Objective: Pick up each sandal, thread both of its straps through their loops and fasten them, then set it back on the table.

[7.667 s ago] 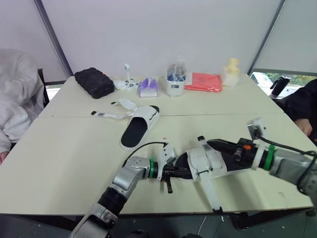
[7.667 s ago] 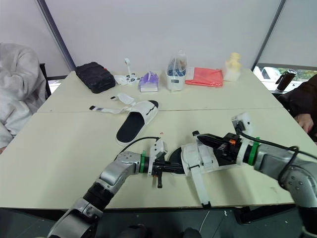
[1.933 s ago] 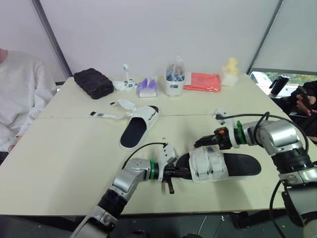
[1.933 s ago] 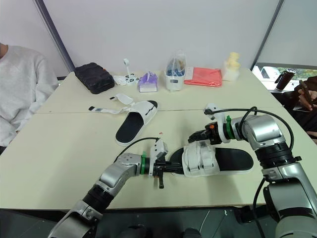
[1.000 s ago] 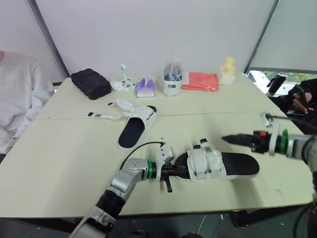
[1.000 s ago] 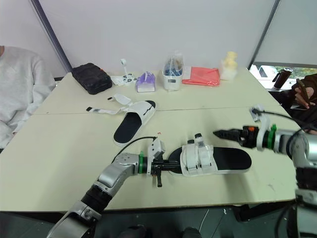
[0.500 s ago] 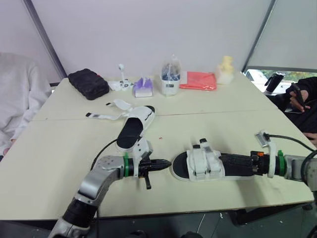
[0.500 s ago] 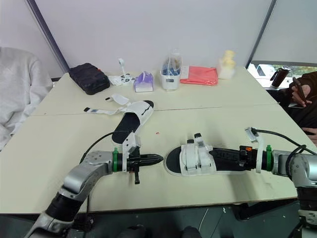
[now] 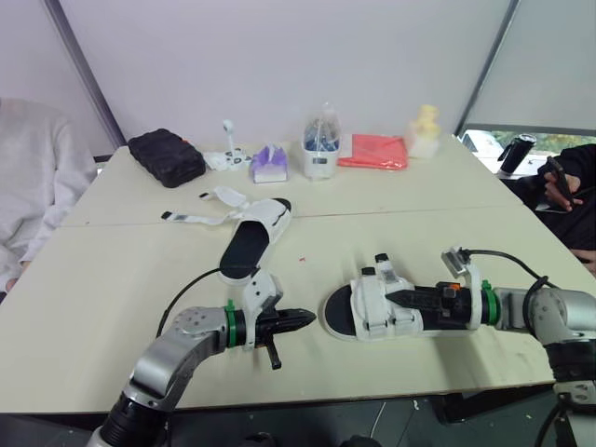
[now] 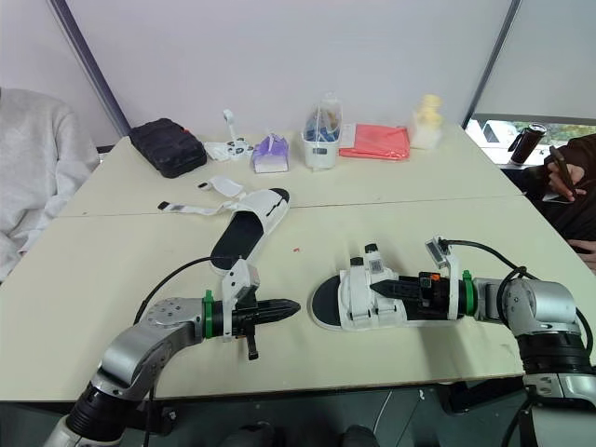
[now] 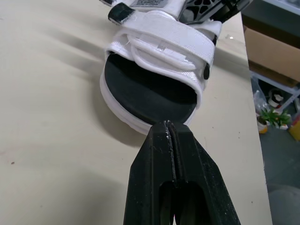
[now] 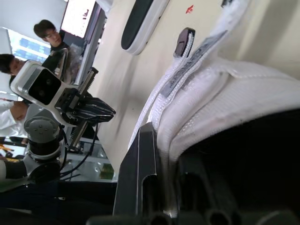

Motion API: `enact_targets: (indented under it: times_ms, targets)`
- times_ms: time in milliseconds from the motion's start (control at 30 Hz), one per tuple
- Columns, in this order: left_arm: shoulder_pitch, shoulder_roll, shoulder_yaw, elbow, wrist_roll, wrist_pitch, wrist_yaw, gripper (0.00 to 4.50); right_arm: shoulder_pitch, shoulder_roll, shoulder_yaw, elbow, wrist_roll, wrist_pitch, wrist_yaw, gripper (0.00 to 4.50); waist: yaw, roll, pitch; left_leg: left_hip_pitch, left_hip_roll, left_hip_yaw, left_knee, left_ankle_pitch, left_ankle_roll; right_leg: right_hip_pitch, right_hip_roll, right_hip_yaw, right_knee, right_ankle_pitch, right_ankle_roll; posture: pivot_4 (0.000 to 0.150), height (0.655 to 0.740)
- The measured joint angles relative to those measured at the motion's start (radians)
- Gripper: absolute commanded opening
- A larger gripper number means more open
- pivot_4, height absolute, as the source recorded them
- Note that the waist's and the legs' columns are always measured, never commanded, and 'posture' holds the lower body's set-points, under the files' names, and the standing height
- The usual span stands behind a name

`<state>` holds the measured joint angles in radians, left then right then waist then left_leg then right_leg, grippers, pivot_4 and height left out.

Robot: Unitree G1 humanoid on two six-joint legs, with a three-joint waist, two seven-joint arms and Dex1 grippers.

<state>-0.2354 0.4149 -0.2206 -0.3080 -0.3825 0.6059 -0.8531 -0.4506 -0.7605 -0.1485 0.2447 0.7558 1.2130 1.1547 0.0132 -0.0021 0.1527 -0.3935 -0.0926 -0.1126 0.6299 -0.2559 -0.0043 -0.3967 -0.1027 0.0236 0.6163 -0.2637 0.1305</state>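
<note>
Apparently the near sandal's 2 straps are fastened. Left gripper closed, empty; right gripper's hold I cannot tell. Next: far sandal.

- one finger of right gripper in view on top of straps of near sandal
- grey-clad person cut off by the frame edge
- second person's hand: held item too small to tell
- white items by far table edge: too small to identify

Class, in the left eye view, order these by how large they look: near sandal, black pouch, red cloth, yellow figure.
Largest: near sandal, though it lies closest to the camera.
Next: black pouch, then red cloth.
Smallest: yellow figure.
</note>
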Motion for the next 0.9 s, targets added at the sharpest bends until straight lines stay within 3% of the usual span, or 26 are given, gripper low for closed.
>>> enact_targets:
  times_ms: [100, 267, 467, 633, 733, 900]
  targets:
    - [0.004, 0.004, 0.0, -0.006, 0.0, 0.0, 0.015, 0.0, -0.079, 0.106, -0.157, 0.109, 0.042, 0.012, -0.17, 0.02, -0.005, 0.002, 0.002, 0.0, 0.0, 0.001, 0.0, 0.0, 0.0, -0.001, 0.0, 0.002, 0.0, 0.001, -0.001, 0.15, 0.74]
    - [0.005, -0.007, 0.003, -0.009, 0.004, -0.009, 0.062, 0.0, -0.349, 0.315, -0.536, 0.205, 0.094, -0.229, -0.719, 0.02, -0.001, 0.005, 0.003, -0.002, 0.0, 0.001, -0.003, 0.003, -0.004, -0.006, 0.001, 0.002, 0.002, 0.001, -0.001, 0.15, 0.74]
    - [-0.027, -0.03, 0.002, 0.012, 0.02, -0.037, 0.099, 0.0, -0.481, 0.563, -0.692, 0.349, 0.056, -0.694, -1.18, 0.02, -0.004, 0.005, 0.003, -0.007, 0.0, 0.001, -0.003, 0.007, -0.012, -0.01, 0.002, 0.001, 0.003, 0.001, -0.001, 0.15, 0.74]
    - [-0.034, -0.036, -0.001, 0.034, 0.032, -0.052, 0.115, 0.0, -0.521, 0.603, -0.708, 0.482, 0.027, -0.931, -1.292, 0.02, -0.012, 0.005, 0.003, -0.012, 0.0, 0.002, 0.001, 0.008, -0.012, -0.015, 0.002, 0.002, 0.01, 0.001, -0.001, 0.15, 0.74]
    - [-0.032, -0.042, -0.002, 0.035, 0.042, -0.062, 0.122, 0.0, -0.53, 0.61, -0.692, 0.506, 0.012, -1.011, -1.322, 1.21, -0.024, 0.005, 0.003, -0.011, 0.0, 0.001, 0.001, 0.008, -0.012, -0.015, 0.002, 0.002, 0.01, 0.001, -0.001, 0.15, 0.74]
    - [-0.023, -0.065, -0.004, 0.032, 0.047, -0.067, 0.136, 0.0, -0.484, 0.611, -0.639, 0.49, -0.007, -1.019, -1.336, 3.7, -0.034, 0.006, 0.003, -0.01, 0.001, 0.001, 0.001, 0.008, -0.012, -0.016, 0.003, 0.002, 0.012, 0.001, -0.001, 0.15, 0.74]
